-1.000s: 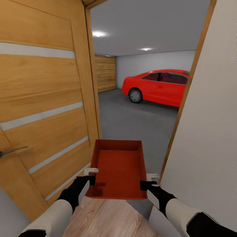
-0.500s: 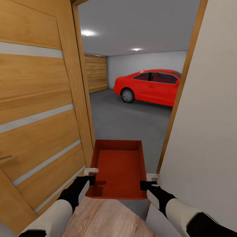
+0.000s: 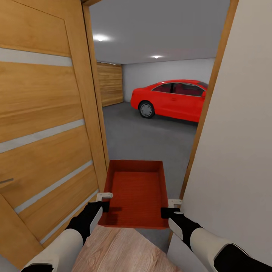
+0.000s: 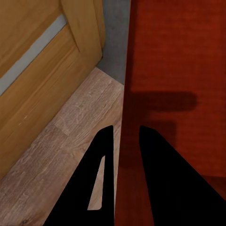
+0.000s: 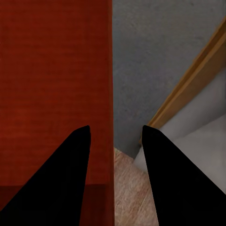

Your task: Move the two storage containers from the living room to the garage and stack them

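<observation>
A: Starting nearest, what is being carried?

B: One bin (image 3: 136, 192), held out in front between both arms. The left gripper (image 3: 102, 203) straddles its left wall, one finger inside and one outside, closed onto it as far as the left wrist view shows. The right gripper (image 3: 170, 208) sits astride the right wall (image 5: 109, 94) the same way, but its fingers stand wider apart, so I cannot tell whether they pinch it.

A: And where is the bin against the doorway?

B: Right in it. The wood planks (image 3: 117, 249) end under the bin's near edge and grey concrete (image 3: 151, 139) begins beneath it. The open door (image 3: 45, 124) is just beside the bin's left side, the door frame (image 3: 204, 113) near its right.

A: So how far along?

B: I'd judge about midway: this bin is only entering the garage, nothing is set down, and the stack is not yet made.

A: Materials?

B: The bin is orange-red, rectangular, lidless, with tapering walls and a finely ribbed bottom. The door is orange wood with pale slits. Beyond the bin, the concrete looks dull and mottled, and a glossy red car (image 3: 170, 100) stands well beyond.
</observation>
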